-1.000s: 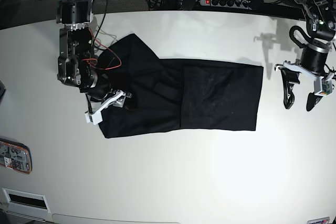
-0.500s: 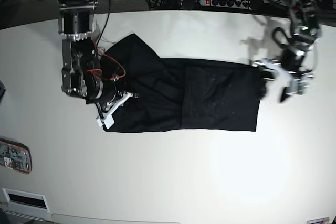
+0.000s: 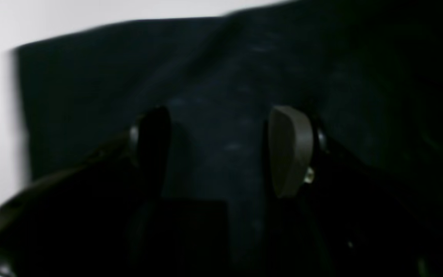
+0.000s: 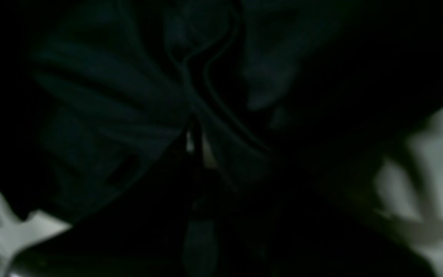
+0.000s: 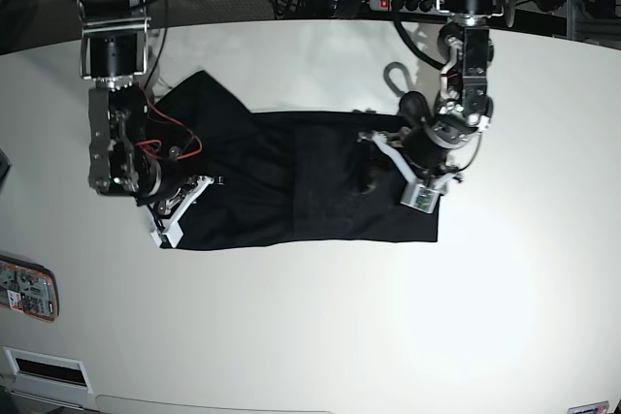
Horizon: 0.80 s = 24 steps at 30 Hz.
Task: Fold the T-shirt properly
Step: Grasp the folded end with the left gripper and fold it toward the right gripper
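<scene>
— On the table (image 5: 320,336), what's new since a second ago?

— The left gripper (image 5: 403,167), which hung well off the shirt's edge, is now over the shirt (image 5: 320,186) near that end. The shirt itself has slid toward the right gripper (image 5: 179,206) (its far edge sits further in than before). My guess: a fold of that end comes next.

— Fingers?

— The left wrist view shows its pads (image 3: 288,150) spread, cloth (image 3: 214,115) beneath, nothing pinched. The right wrist view is too dark; only bunched folds (image 4: 102,115). I cannot tell if it grips.

— And overhead?

— Only there do you see the whole shirt, a long flat band mid-table.
</scene>
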Each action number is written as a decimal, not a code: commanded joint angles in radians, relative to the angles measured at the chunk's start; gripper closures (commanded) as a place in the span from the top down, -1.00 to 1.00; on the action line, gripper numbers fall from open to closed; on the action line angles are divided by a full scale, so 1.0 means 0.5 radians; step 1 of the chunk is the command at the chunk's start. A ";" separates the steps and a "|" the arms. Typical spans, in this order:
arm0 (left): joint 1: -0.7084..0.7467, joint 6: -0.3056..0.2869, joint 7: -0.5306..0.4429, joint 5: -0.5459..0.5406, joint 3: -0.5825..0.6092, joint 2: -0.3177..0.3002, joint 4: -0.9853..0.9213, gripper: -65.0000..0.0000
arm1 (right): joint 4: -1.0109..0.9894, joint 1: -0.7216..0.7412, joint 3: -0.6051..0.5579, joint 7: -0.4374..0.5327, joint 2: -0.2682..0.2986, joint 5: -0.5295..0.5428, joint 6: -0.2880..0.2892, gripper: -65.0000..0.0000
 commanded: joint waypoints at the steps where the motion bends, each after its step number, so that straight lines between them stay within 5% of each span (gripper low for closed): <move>1: -0.059 0.003 -0.030 -0.002 0.023 0.028 -0.038 0.19 | 0.027 0.029 -0.007 -0.026 0.018 -0.079 -0.008 -1.00; 5: -0.136 0.003 -0.033 -0.005 0.109 0.053 -0.213 0.19 | 0.091 0.035 -0.020 -0.121 0.018 -0.279 -0.008 -1.00; 13: -0.203 0.006 -0.107 -0.002 0.217 0.102 -0.272 0.19 | 0.383 0.198 -0.023 -0.322 0.005 -0.300 -0.008 -1.00; 24: -0.381 0.006 -0.405 -0.002 0.226 0.209 -0.818 0.19 | 0.564 0.241 -0.173 -0.322 -0.219 -0.300 -0.012 -1.00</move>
